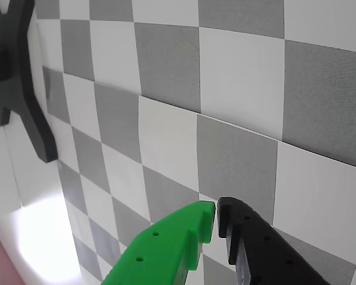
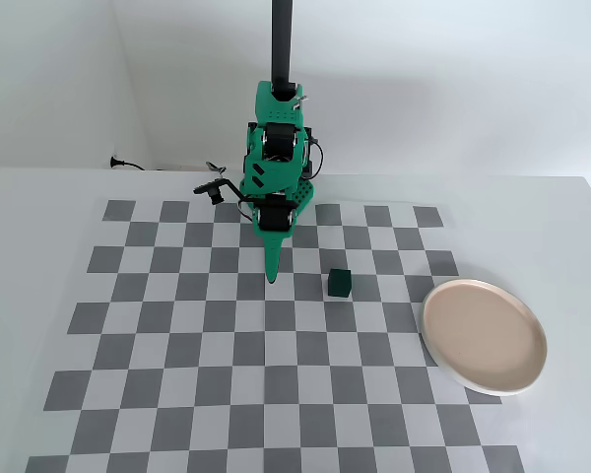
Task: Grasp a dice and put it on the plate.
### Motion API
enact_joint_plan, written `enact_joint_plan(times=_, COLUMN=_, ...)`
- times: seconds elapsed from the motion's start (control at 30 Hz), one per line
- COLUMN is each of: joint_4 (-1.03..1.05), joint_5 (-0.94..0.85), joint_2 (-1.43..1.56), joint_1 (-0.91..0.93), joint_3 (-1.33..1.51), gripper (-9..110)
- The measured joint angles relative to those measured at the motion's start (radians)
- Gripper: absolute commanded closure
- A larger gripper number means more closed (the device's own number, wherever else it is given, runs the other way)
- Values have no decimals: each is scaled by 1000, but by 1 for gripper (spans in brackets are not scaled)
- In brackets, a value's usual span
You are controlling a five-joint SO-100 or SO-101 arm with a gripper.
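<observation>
In the fixed view the green arm [image 2: 276,148] stands at the far edge of a grey and white checkered mat [image 2: 177,394], folded low with its gripper [image 2: 272,276] pointing down toward the near side, tip just above the squares. The dice [image 2: 340,284], a small dark green cube, sits flat on the mat to the right of the gripper tip, apart from it with roughly one square between them and at about the same depth on the board. Nothing touches it. The plate [image 2: 443,367], round and beige-pink with a pale rim, lies further right and nearer the camera, at the mat's right edge, well apart from both dice and gripper, and it holds nothing.

In the wrist view the gripper [image 1: 216,217] enters from the bottom: a green finger [image 1: 166,249] on the left and a black one [image 1: 255,249] on the right. Their tips are drawn almost together, only a thin slit between them, with nothing pinched. Below them are only checker squares; the dice does not show in this view. A dark bracket-like shape [image 1: 15,77] sits at the upper left.
</observation>
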Motion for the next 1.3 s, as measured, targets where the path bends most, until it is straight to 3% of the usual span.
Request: enact_joint_plan(times=1.3, joint_4=0, joint_5=-8, joint_2=0, joint_1=-6, joint_3=0, gripper=106)
